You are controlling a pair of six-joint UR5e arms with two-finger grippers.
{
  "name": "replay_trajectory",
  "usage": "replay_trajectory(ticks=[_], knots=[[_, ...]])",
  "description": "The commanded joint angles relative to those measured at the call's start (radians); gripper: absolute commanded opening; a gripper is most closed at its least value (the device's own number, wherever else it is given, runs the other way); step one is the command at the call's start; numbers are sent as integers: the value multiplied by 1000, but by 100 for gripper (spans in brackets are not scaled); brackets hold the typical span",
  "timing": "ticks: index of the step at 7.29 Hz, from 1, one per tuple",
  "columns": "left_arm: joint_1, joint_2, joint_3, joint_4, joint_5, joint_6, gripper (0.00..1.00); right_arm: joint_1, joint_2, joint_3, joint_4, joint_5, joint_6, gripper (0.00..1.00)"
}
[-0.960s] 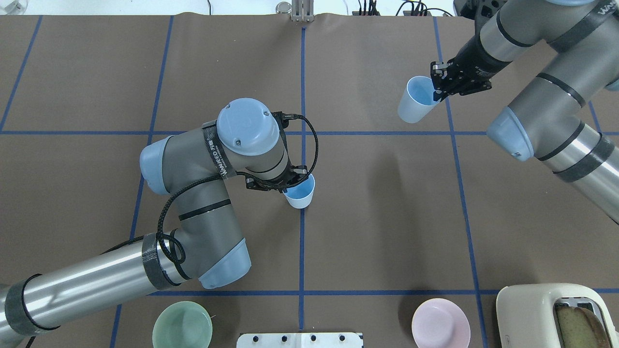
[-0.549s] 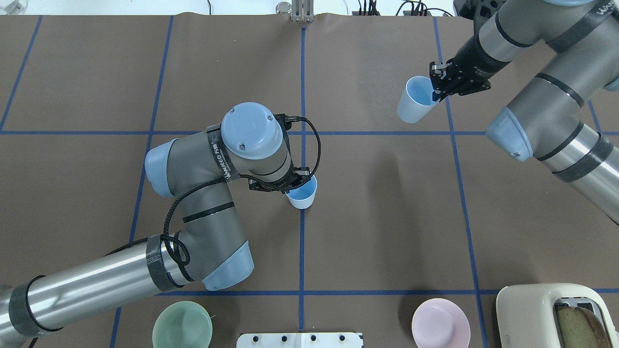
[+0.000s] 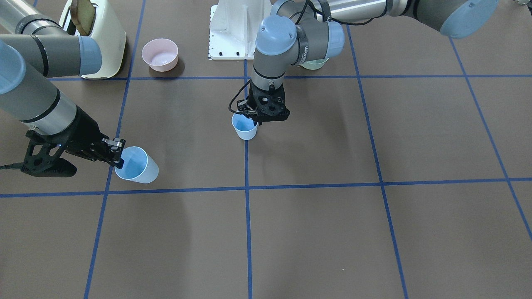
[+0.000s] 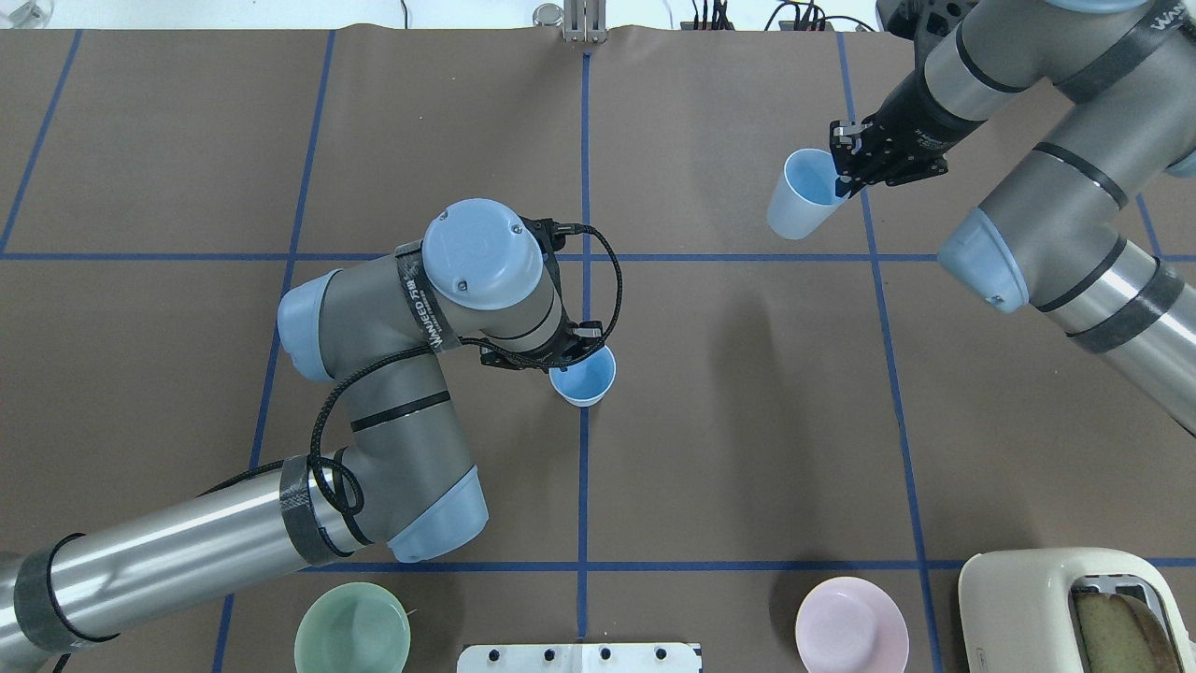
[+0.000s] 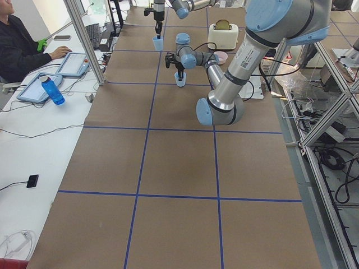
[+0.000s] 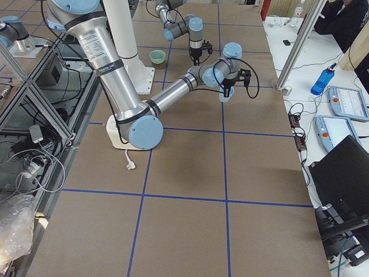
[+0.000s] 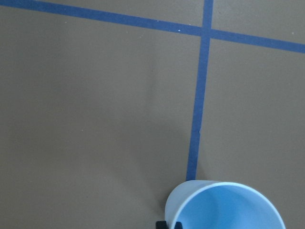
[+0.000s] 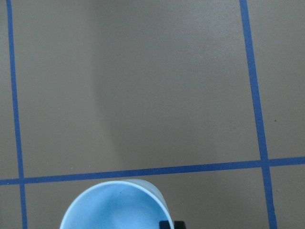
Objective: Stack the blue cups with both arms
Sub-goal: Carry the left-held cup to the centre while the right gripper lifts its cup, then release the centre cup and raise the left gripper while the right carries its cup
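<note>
Front view: left claw (image 3: 257, 120) clamped on the rim of the centre blue cup (image 3: 245, 129), upright on the tape line (image 3: 247, 216) mid-worktop (image 3: 374, 232); can't tell if it's touching down. Right claw (image 3: 118, 161) pinches the rim of the second blue cup (image 3: 140, 168), which is tilted and well apart from the first. Overhead: same grips, second cup far right. Side views: too small to add anything. Wrist views: only each cup's mouth at the bottom edge. My worry is that a single-wall rim pinch lets the tilted cup swing or slip in transit, so it catches the other rim instead of nesting. Both arms converging could also clash.
</note>
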Motion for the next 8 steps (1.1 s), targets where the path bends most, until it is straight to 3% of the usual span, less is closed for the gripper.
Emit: replay_trajectory(ticks=[1, 2, 4, 6, 8], knots=[[0, 1, -5, -1, 0, 2, 90, 0, 1, 0, 0, 0, -1, 0], [0, 1, -9, 0, -1, 2, 97, 0, 1, 1, 0, 0, -1, 0], [-24, 31, -116, 35, -14, 16, 98, -3, 27, 8, -18, -6, 25, 0], [-128, 120, -295, 152, -137, 134, 98, -17, 28, 17, -21, -8, 38, 0], [-308, 217, -341, 175, -240, 368, 98, -134, 59, 67, -25, -125, 224, 0]])
